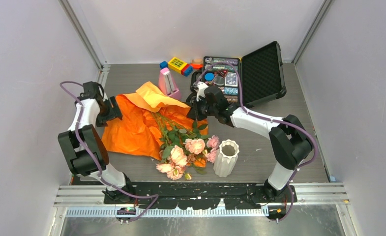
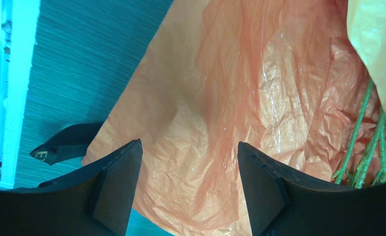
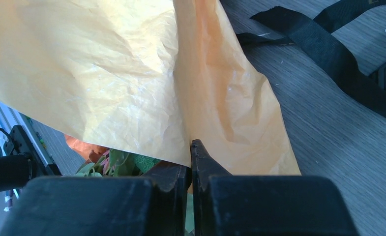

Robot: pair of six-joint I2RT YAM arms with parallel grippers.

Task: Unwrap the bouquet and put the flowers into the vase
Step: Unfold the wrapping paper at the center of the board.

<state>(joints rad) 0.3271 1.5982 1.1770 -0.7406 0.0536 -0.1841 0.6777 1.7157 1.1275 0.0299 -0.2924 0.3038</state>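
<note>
The left end effector (image 1: 113, 112) stands wide open over the left edge of the spread orange paper (image 1: 132, 130). The flowers (image 1: 183, 147) lie on that paper mid-counter (image 1: 254, 164), blooms toward the arms' bases. The right end effector (image 1: 196, 110) pinches the paper's right edge. The vase (image 1: 226, 157) stands upright just right of the blooms.

Top cam: high, behind my bases, looks down on whole grey wood-grain table (image 1: 132, 78). Both wrist cams close-up on crinkled orange wrapping paper (image 2: 220, 123), shared w/ top.
</note>
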